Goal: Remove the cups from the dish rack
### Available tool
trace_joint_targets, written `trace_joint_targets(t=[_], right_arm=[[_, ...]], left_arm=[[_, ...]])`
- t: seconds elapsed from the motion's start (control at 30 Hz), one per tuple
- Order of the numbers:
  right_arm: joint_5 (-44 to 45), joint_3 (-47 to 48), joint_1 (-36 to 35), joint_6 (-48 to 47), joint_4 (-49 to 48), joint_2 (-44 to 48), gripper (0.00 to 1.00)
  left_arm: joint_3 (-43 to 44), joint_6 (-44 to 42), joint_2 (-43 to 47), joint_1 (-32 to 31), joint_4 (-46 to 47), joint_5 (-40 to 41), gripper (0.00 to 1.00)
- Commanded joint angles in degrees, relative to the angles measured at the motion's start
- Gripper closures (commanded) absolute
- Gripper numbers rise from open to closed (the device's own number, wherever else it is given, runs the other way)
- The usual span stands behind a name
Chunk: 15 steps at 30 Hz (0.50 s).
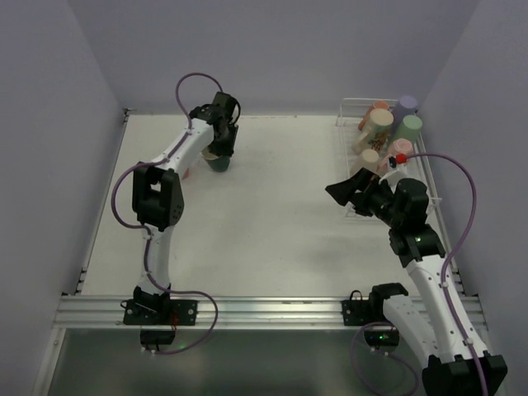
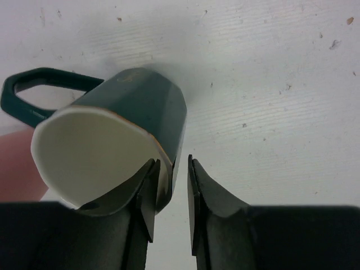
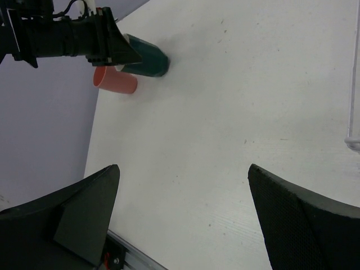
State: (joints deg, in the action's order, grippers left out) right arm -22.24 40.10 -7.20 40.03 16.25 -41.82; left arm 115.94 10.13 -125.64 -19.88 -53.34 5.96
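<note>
Left claw (image 2: 171, 163) barely parted astride rim of green mug (image 2: 152, 107), likely letting go on table (image 1: 264, 231) at far left, beside salmon cup (image 3: 115, 82). Right claw (image 3: 183, 167) wide apart, empty, near rack (image 1: 350, 105) at right, ready for next cup.

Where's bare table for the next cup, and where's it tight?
Free: the wide middle of the table, between the dark green mug and the dish rack; also the near strip along the front rail. Crowded: far left, where the left pincer straddles the mug's rim beside a salmon cup; the rack itself, full of cups.
</note>
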Motion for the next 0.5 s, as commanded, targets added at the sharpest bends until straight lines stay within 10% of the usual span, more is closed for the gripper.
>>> trace_joint_targets(t=[0.0, 0.3, 0.4, 0.47], right_arm=[[2.9, 3.4, -0.4, -0.7, -2.4, -1.0, 0.01], [7.4, 7.4, -0.4, -2.6, -0.9, -2.5, 0.01], [11.2, 9.6, -0.5, -4.6, 1.0, -3.5, 0.01], [15.2, 10.6, -0.4, -6.1, 1.9, -4.1, 0.01]], left_arm=[[1.8, -0.6, 3.0, 0.3, 2.8, 1.0, 0.64], [3.2, -0.7, 2.2, 0.3, 3.7, 1.3, 0.56], [3.2, -0.2, 3.5, 0.3, 5.1, 1.3, 0.44], [3.0, 0.7, 5.9, 0.3, 6.8, 1.3, 0.17]])
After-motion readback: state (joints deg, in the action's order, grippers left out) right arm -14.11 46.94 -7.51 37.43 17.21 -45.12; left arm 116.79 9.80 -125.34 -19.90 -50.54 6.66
